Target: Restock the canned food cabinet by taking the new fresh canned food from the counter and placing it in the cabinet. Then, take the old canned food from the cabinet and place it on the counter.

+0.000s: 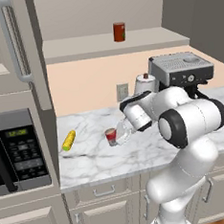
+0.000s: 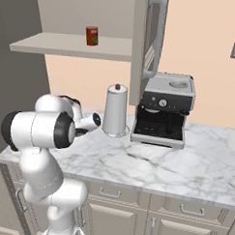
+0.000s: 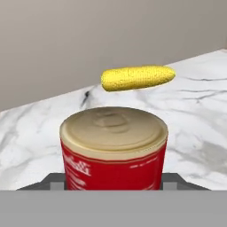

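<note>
Old canned food (image 3: 113, 155): closest to the hand camera, upright, with a red label and a pale, dull top lid. From the left base view (image 1: 110, 134) it is low over the counter's front half; whether its base touches the marble is not clear.
Gripper (image 1: 119, 135): reached down and to the left, with the can right at its tip. The finger pads are hidden beside the can, so I cannot tell whether the jaws press on it or stand slack.
Counter (image 1: 137, 155): white marble with grey veins, wide and flat under the can.
Corn cob (image 3: 138, 78): yellow, lying on the marble beyond the can and well apart from it, towards the left end of the counter (image 1: 69, 140).
New fresh canned food (image 1: 119, 31): dark red with a green patch, standing upright on the shelf board up above (image 2: 92, 35).
Cabinet (image 1: 79, 45): beige-taupe, door swung open, the long shelf bearing that single can.
White canister (image 2: 115, 111): tall, with a dark knob, against the back wall behind the arm.
Coffee machine (image 2: 163, 112): dark and silver, just beside the canister.
Microwave (image 1: 19, 151): black-fronted, built in left of the counter.
</note>
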